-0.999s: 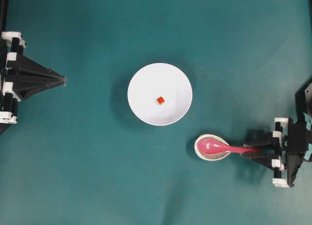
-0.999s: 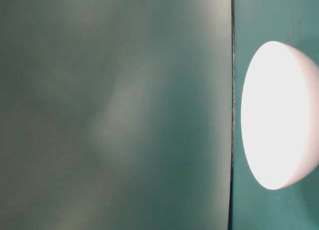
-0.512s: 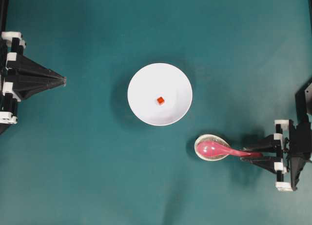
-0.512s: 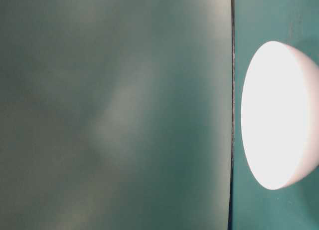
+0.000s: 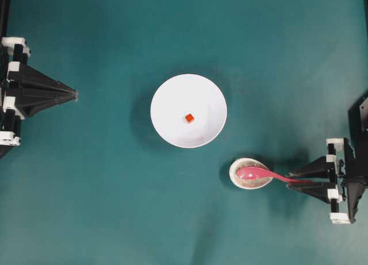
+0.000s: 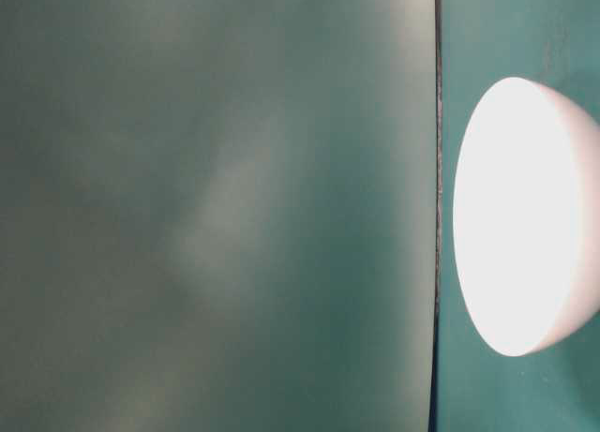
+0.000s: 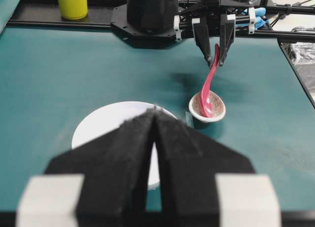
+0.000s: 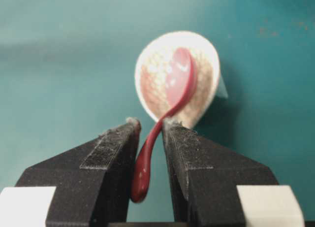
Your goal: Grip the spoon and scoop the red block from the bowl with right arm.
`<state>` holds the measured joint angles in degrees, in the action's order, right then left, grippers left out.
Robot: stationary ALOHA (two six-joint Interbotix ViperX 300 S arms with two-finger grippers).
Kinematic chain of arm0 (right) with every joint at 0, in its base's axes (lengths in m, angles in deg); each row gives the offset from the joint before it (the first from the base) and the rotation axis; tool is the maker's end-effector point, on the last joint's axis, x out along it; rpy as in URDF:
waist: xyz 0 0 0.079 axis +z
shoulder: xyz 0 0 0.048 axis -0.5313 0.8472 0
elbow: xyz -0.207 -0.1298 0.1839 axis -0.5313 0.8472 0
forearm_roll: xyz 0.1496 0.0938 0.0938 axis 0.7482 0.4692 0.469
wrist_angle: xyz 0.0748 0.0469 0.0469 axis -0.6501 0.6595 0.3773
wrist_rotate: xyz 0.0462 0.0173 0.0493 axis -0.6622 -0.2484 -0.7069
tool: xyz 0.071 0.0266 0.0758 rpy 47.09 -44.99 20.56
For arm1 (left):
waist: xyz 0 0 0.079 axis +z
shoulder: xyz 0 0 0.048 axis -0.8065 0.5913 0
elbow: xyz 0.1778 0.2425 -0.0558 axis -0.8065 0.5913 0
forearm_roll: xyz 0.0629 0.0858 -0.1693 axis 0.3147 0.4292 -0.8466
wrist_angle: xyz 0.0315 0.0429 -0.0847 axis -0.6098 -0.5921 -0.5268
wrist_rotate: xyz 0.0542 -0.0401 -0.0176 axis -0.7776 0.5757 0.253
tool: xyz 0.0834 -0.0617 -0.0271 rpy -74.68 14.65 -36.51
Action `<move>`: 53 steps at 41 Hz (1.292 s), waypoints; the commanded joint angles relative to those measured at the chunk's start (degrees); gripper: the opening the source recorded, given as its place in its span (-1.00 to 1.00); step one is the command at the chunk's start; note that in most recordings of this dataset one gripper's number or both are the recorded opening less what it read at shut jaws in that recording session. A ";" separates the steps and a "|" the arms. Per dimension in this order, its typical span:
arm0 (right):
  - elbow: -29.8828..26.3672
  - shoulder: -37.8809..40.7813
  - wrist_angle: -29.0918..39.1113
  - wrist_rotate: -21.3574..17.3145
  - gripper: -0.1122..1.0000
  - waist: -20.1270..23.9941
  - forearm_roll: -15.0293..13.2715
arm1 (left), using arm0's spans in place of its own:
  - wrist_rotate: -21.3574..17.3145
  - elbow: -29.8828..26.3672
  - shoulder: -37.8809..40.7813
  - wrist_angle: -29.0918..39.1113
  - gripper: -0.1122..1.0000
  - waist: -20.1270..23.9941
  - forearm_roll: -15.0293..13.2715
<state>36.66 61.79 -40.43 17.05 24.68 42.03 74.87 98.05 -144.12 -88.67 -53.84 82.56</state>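
The pink spoon (image 5: 253, 173) lies with its oval end in a small speckled dish (image 5: 236, 177), and its handle rises to the right. My right gripper (image 5: 290, 179) stands open astride the handle's end. In the right wrist view the spoon (image 8: 177, 84) slants between the jaws: it leans on the left pad (image 8: 129, 153), brushes the right fingertip, and a gap shows beside it. The red block (image 5: 188, 118) sits in the middle of the white bowl (image 5: 172, 95), up and left of the dish. My left gripper (image 5: 76, 94) is shut and empty at the far left.
In the left wrist view a yellow-green cup (image 7: 72, 3) stands on the black frame behind the teal table, beside the right arm's base. The table-level view shows only the bowl (image 6: 525, 216) against the teal surface.
My right gripper has risen a little, its jaws no wider or narrower. The spoon's oval end stays in the dish. The left arm is still.
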 commanded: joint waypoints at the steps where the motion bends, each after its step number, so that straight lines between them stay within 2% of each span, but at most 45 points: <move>1: -0.35 -0.88 2.55 0.09 -0.24 -1.85 -0.09 | 0.09 -0.97 0.53 -0.62 -0.79 -0.09 0.09; 8: -0.26 -0.88 9.93 0.35 -0.18 -6.24 -0.18 | 0.09 -0.97 0.53 -0.62 -0.79 0.00 0.09; 14: -0.18 -0.88 10.11 0.35 -0.02 -6.68 -0.18 | 0.09 -0.97 0.53 -0.62 -0.79 0.00 0.09; 19: -0.26 -0.88 10.11 0.53 0.20 -6.68 -0.26 | 0.09 -0.97 0.53 -0.62 -0.79 0.00 0.09; 25: -0.18 -0.97 9.67 1.58 0.27 -6.68 -2.72 | 0.09 -0.97 0.53 -0.62 -0.79 -0.09 0.09; 31: -0.18 -0.88 9.58 5.19 0.26 -6.59 -5.36 | 0.18 -0.97 0.53 -0.53 -0.79 0.00 0.09; 34: 0.00 -0.88 9.40 6.68 0.26 -6.06 -5.54 | 0.18 -0.97 0.53 -0.62 -0.79 0.00 0.09; 40: 1.05 -0.88 6.24 6.68 0.26 -2.90 -5.36 | 0.88 -0.97 0.53 -0.44 -0.79 -0.09 0.00; 46: 2.46 -0.88 0.70 5.45 0.26 0.44 -3.69 | 2.02 -0.97 0.53 0.00 -0.79 0.00 0.00; 53: 3.60 0.09 -2.29 2.37 0.25 2.37 -3.60 | 2.11 -0.97 0.53 0.97 -0.79 -0.09 0.00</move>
<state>40.18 61.79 -41.22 20.48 26.27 38.34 76.89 98.05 -144.03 -87.79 -53.84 82.56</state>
